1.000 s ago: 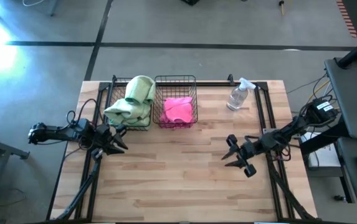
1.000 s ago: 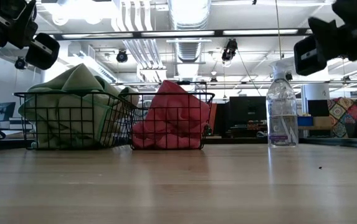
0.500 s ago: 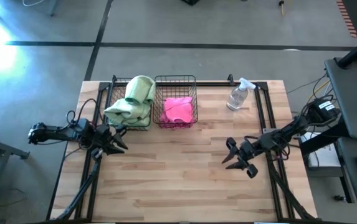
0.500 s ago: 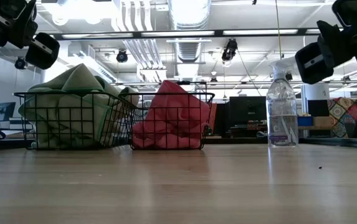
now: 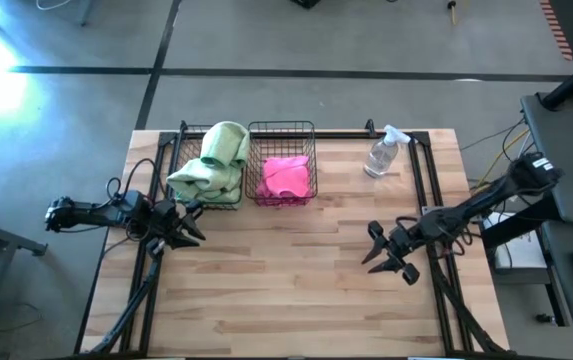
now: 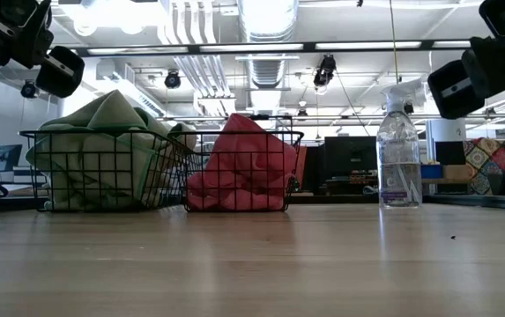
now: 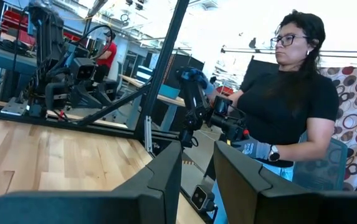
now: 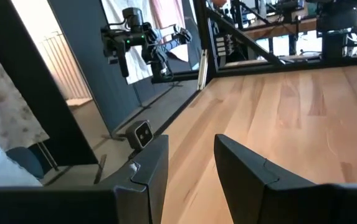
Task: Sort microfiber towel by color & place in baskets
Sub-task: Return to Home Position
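Dark right pincer [image 5: 374,250], spread and empty, has drawn back toward its base; left pincer [image 5: 196,224], spread too, stays put.

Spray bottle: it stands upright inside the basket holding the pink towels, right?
Not inside. The spray bottle stands upright on the table, apart from the basket holding the pink towels. The high view shows this.

Light green towels [image 5: 211,160] are heaped in the left wire basket [image 5: 187,139]; pink towels [image 5: 287,176] are piled in the right basket [image 5: 282,125]
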Robot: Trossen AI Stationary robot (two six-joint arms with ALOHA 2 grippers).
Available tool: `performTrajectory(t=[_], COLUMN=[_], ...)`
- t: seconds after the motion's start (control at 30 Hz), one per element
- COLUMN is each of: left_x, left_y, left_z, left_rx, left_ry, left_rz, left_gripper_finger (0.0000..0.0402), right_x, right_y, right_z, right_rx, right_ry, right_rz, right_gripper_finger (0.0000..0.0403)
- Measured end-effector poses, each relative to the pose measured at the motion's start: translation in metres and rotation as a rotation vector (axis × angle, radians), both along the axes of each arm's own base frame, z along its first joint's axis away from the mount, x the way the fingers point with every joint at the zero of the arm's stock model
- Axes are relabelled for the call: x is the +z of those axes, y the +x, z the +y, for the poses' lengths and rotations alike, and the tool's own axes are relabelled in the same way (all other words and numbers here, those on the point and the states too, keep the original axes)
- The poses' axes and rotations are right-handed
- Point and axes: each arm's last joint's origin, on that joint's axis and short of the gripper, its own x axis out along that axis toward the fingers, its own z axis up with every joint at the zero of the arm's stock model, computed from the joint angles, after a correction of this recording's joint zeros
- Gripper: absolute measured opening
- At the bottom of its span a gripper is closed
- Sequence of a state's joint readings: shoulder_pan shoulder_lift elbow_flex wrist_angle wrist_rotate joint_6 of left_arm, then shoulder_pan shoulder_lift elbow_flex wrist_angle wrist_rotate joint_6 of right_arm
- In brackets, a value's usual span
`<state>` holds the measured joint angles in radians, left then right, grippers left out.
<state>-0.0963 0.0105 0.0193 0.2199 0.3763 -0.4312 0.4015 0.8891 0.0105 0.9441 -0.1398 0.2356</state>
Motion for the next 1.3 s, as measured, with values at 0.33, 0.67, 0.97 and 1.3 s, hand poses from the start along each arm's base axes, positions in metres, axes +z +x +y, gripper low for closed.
performTrajectory(t=[0.33,0.67,0.97,1.3], left_x=[0.000,0.000,0.000,0.000], left_y=[0.000,0.000,0.000,0.000], left_z=[0.000,0.000,0.000,0.000], left_rx=[0.000,0.000,0.000,-0.001], left_ry=[0.000,0.000,0.000,0.000], left_rz=[0.000,0.000,0.000,0.000], left_gripper_finger=[0.0080,0.0080,0.0080,0.0080], right_x=[0.011,0.023,0.025,0.023], right_y=[-0.019,-0.041,-0.050,-0.053], right_z=[-0.009,-0.020,-0.029,-0.030], right_rx=[-0.009,-0.026,-0.075,-0.071], right_ry=[-0.011,0.031,0.043,0.143], right_rz=[0.000,-0.096,-0.131,-0.063], right_gripper_finger=[0.0123,0.0123,0.0123,0.0123])
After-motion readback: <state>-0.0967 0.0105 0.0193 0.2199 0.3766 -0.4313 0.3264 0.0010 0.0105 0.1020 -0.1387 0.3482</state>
